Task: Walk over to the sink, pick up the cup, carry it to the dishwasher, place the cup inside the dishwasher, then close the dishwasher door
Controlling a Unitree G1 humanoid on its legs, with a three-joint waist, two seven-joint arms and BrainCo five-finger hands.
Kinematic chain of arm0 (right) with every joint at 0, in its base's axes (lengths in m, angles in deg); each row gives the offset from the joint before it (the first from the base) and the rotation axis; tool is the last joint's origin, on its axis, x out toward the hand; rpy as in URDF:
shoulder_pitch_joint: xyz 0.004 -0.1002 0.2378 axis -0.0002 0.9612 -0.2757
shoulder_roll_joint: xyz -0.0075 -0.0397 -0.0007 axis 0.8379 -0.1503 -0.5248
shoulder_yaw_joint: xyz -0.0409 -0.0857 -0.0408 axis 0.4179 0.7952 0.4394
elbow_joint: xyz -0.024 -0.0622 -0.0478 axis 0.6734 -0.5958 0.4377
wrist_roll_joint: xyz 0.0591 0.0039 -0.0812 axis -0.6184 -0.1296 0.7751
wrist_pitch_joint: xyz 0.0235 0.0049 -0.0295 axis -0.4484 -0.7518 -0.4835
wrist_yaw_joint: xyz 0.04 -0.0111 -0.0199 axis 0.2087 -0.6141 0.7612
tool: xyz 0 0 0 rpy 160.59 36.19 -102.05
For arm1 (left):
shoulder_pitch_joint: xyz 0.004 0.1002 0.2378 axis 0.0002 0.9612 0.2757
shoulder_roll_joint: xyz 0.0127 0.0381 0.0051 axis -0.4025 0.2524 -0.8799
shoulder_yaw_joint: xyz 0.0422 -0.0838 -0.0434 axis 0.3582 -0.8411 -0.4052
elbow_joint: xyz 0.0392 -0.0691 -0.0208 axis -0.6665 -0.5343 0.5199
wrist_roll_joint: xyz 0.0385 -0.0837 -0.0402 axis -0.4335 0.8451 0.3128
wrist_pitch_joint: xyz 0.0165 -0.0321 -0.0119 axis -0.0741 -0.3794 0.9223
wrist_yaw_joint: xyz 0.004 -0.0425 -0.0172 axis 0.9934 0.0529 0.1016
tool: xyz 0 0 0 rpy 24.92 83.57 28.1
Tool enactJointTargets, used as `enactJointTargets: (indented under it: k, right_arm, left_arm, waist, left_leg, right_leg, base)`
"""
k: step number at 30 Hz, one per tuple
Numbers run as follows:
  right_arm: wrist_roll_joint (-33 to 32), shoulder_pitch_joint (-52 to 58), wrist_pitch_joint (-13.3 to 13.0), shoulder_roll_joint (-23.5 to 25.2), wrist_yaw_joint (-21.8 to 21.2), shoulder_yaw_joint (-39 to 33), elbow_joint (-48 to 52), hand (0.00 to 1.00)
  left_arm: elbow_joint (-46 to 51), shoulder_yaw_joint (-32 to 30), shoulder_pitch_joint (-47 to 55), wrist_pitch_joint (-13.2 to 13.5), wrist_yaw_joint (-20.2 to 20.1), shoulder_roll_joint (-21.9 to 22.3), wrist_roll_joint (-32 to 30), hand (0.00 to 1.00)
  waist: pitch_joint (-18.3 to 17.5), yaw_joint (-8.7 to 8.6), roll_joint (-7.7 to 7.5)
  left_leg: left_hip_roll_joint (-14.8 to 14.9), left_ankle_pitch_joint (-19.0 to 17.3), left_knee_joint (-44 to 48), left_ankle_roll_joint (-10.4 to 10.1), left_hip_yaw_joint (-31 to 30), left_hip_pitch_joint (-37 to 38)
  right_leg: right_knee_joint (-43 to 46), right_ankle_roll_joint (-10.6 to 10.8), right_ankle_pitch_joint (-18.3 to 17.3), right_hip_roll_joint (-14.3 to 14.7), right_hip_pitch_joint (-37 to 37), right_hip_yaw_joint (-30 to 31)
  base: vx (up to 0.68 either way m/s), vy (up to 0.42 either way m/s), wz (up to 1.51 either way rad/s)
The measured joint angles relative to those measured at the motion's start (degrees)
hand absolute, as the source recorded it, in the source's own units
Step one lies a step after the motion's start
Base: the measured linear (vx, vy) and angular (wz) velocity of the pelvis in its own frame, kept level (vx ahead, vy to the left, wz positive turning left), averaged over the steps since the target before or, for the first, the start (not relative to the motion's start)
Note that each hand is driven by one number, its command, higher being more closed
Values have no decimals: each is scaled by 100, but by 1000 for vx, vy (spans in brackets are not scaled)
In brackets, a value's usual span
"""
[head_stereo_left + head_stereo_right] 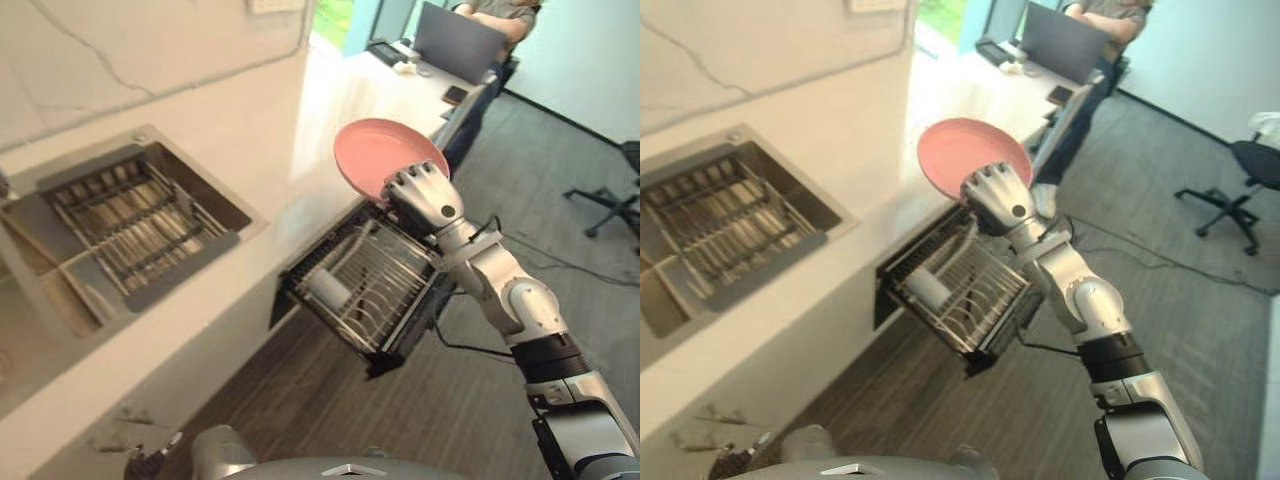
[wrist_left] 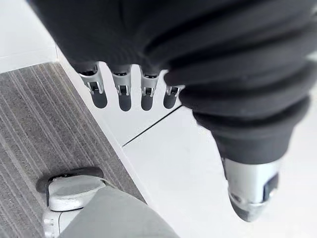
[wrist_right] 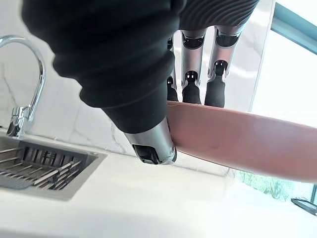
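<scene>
My right hand (image 1: 425,195) is shut on a pink plate (image 1: 385,155), holding it by its rim between thumb and fingers (image 3: 190,87). The plate hangs over the counter edge, just above the open dishwasher, whose wire rack (image 1: 405,330) is pulled out. A white cup (image 1: 327,288) lies on its side in the left part of that rack. The sink (image 1: 225,205) with a dark wire basket sits in the counter to the left. My left hand (image 2: 124,94) hangs open beside the white cabinet front, holding nothing.
A curved faucet (image 3: 29,74) stands behind the sink. A person sits at a laptop (image 1: 460,40) at the far end of the counter. An office chair (image 1: 615,200) stands on the grey floor to the right.
</scene>
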Motion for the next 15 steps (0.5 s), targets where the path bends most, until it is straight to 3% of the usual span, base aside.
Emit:
enactJointTargets:
  k: [1, 3, 4, 7, 9, 12, 15]
  right_arm:
    - [-69, 11, -7, -16, -101, -11, -15, 100]
    - [-107, 91, -9, -24, -139, -32, -39, 100]
    - [-246, 180, -10, -63, -177, -50, -47, 100]
    - [-283, 378, -20, -275, -317, -91, -52, 100]
    - [-280, 446, -9, -271, -360, -97, -58, 100]
    - [-280, 578, 8, -258, -366, -97, -66, 100]
    - [-286, 582, 87, -230, -365, -101, -148, 100]
  left_arm:
    - [-11, 21, 5, -2, -53, 114, -20, 0]
    - [-17, 26, 16, -10, -78, 284, -75, 0]
    - [-16, 25, 50, -10, -75, 453, -128, 0]
    - [-7, 25, 214, 1, -72, 595, -170, 0]
    - [-13, 26, 371, 8, -69, 618, -170, 0]
    - [-28, 21, 511, 20, -58, 581, -172, 0]
    - [-32, 22, 416, 36, -60, 513, -267, 0]
  waist:
    - [-6, -39, -12]
    - [-1, -76, 14]
    - [4, -78, 137]
    - [-46, -88, 330]
    - [-39, -99, 371]
    - [-36, -97, 348]
    - [3, -143, 234]
  left_leg:
    - [72, 187, -244, -177, 29, 85]
    - [62, 410, -484, -284, 30, 159]
    - [79, 656, -790, -369, 31, 256]
    - [91, 1069, -1430, -380, -12, 381]
    - [6, 1200, -1721, -392, -37, 493]
    - [-147, 1221, -1912, -412, -205, 503]
    - [-350, 1282, -2006, -339, -420, 290]
  right_leg:
    - [-226, 326, -220, 169, 79, 2]
    - [-515, 680, -366, 304, 206, 6]
    - [-904, 823, -359, 535, 335, -7]
    - [-1288, 712, -190, 798, 360, -73]
    - [-1373, 708, -154, 847, 355, -20]
    - [-1675, 742, 35, 862, 371, -6]
    - [-2075, 799, 357, 830, 377, -109]
  base:
    - [-69, -295, -28]
    - [-91, -336, -14]
    - [-80, -268, -11]
    - [-102, -138, 1]
    - [-79, -39, -5]
    - [-55, 13, -4]
    - [8, 44, 13]
